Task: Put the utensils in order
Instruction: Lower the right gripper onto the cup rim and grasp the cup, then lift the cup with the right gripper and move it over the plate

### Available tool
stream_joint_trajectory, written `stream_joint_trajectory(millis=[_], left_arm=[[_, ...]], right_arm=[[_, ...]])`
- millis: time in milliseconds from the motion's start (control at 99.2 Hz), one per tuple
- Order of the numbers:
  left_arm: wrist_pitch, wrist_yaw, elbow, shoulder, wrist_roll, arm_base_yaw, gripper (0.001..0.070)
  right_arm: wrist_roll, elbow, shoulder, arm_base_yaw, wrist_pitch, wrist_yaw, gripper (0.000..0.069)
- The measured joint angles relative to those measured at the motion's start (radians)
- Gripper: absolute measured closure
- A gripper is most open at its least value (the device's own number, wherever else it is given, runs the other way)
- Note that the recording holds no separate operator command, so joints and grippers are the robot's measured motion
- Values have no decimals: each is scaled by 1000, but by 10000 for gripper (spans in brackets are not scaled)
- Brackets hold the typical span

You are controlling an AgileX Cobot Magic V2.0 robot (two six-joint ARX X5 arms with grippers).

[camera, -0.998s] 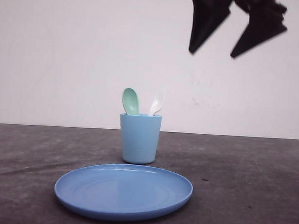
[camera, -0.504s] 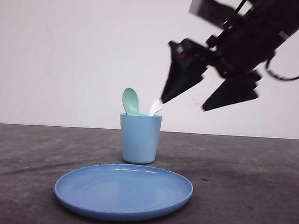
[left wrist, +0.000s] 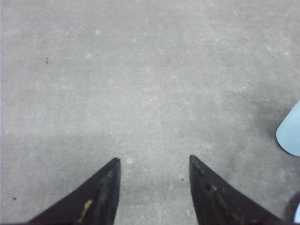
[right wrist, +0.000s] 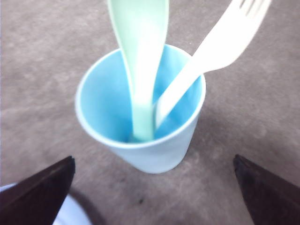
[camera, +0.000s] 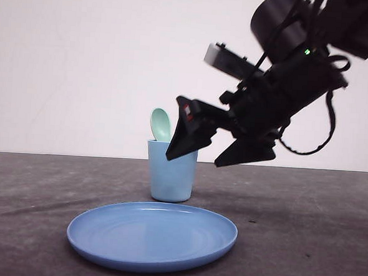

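Note:
A mint-green spoon stands bowl-up in the light blue cup at the table's middle. From the right wrist view, the spoon and a white fork lean side by side inside the cup. My right gripper hangs open just in front of the cup's rim, slanted down toward it, and covers the fork in the front view. Its fingers are spread wider than the cup, touching nothing. My left gripper is open over bare table.
A round blue plate lies in front of the cup; its edge sits beside my right gripper's finger. A pale blue edge shows at the side of the left wrist view. Dark tabletop spreads around, with a white wall behind.
My right gripper has dropped from high at the upper right down and leftward to the cup's rim, staying open. It now hides the fork in the front view.

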Motion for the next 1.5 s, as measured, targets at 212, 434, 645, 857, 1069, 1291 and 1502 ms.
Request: stream_joint_trajectory(millis=[212, 434, 645, 857, 1069, 1291, 1502], left_arm=[[0, 3, 0, 0, 0, 0, 435], [0, 3, 0, 0, 0, 0, 435], [0, 3, 0, 0, 0, 0, 435], [0, 3, 0, 0, 0, 0, 435], [0, 3, 0, 0, 0, 0, 435], [0, 3, 0, 0, 0, 0, 435], [0, 3, 0, 0, 0, 0, 435]], right_arm=[[0, 87, 87, 14, 0, -15, 9], [0, 158, 142, 18, 0, -14, 9], [-3, 174, 159, 21, -16, -13, 10], [-6, 174, 159, 25, -16, -12, 67], [-12, 174, 159, 25, -16, -10, 207], [-11, 174, 154, 25, -31, -13, 224], [-7, 174, 53, 50, -121, -13, 224]])
